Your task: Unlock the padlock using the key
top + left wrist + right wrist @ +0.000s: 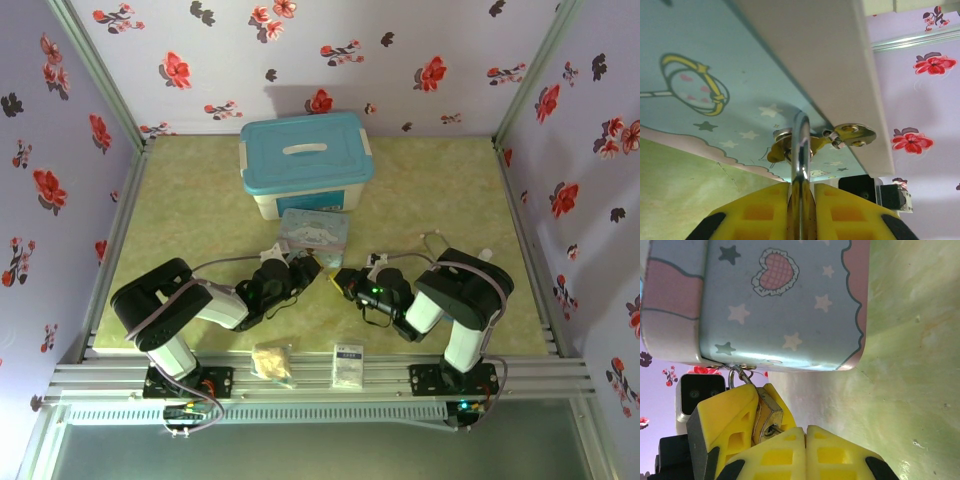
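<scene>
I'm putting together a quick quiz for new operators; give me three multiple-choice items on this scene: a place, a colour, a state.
1. Where is the cartoon tin? A) in front of the blue-lidded box B) on top of it C) against the left wall
2. What colour are the gripper fingers? A) red B) yellow C) white
3. How is the left gripper? A) wide open B) gripping the box handle C) shut on the padlock by its body
Answers: 1 A, the top view shows the tin on the box's near side; 2 B, both wrist views show yellow fingers; 3 C, its fingers pinch the brass body.
</scene>
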Robot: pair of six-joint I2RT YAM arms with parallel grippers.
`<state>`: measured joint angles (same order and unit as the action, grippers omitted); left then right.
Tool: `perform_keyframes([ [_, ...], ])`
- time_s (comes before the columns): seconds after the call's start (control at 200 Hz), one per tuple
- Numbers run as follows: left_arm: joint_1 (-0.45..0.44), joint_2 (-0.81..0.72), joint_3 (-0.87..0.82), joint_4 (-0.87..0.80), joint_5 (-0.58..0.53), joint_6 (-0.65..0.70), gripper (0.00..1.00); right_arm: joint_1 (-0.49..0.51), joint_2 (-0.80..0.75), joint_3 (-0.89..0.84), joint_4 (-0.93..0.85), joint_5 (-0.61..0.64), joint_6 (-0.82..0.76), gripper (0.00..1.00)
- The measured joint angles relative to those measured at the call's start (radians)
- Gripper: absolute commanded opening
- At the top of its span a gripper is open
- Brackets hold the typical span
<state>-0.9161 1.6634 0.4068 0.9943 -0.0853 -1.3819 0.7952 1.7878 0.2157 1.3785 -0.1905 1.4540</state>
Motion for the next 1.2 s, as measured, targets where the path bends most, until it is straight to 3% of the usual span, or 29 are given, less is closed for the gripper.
perform_keyframes([
  [0.31, 0.000, 0.000, 0.000, 0.000, -0.006, 0.000, 0.00, 0.050, -0.002, 0.007, -0.009, 0.060, 0.023, 0.00],
  [1.2, -0.011, 0.000, 0.002, 0.024, -0.042, 0.000, 0.00, 0.068, -0.047, 0.047, -0.062, 0.124, 0.044, 0.00],
])
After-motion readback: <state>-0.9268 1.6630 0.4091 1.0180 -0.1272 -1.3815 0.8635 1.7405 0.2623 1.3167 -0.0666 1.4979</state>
